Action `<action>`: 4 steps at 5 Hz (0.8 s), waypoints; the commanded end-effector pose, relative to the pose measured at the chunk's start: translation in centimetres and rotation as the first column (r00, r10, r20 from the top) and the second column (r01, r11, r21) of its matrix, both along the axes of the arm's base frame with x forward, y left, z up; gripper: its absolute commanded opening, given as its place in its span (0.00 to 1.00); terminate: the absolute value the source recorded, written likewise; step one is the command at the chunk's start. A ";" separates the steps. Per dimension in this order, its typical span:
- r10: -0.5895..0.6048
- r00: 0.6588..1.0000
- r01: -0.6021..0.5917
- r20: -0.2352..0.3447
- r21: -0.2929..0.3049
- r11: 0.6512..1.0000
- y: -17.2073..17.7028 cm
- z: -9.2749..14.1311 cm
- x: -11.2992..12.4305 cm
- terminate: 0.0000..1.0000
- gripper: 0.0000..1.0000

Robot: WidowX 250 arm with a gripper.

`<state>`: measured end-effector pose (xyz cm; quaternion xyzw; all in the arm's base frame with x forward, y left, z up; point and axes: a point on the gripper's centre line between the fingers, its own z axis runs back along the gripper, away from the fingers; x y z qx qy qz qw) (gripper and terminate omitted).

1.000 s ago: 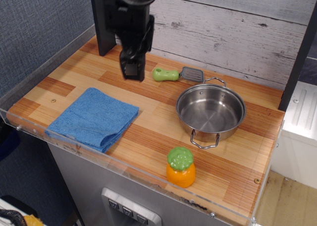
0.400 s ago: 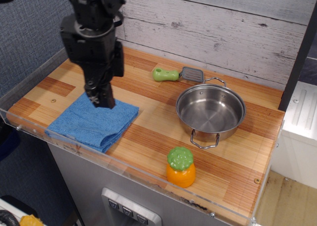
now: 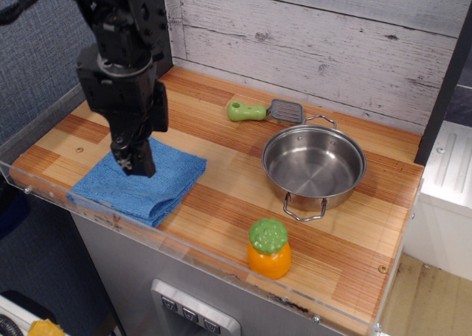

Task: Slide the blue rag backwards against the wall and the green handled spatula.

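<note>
The blue rag (image 3: 151,186) lies folded and flat at the front left of the wooden counter. My gripper (image 3: 137,163) hangs directly over the rag's middle, but how high its fingertips are over the cloth is unclear; I also cannot tell if the fingers are open or shut. The green handled spatula (image 3: 262,112) lies near the back, its lime handle to the left and grey slotted blade to the right, close to the wall (image 3: 332,49) of whitewashed planks. Part of the rag is hidden behind the gripper.
A steel pot (image 3: 313,166) with two wire handles stands right of centre, just in front of the spatula blade. An orange toy with a green top (image 3: 269,249) stands near the front edge. A clear plastic rim (image 3: 221,266) runs along the counter's front side.
My gripper has moved from the back near the spatula forward and left, then down over the blue rag. The rag, spatula and pot have not moved.
</note>
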<state>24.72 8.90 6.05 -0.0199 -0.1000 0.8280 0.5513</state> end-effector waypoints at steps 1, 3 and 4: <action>0.052 0.998 -0.052 -0.029 0.012 0.999 1.9 -2.0 -0.5 0.00 1.00; 0.067 0.995 -0.068 -0.069 -0.010 0.998 2.4 -4.8 -1.3 0.00 1.00; 0.104 0.994 -0.105 -0.024 -0.012 0.994 2.4 -6.4 -1.9 0.00 1.00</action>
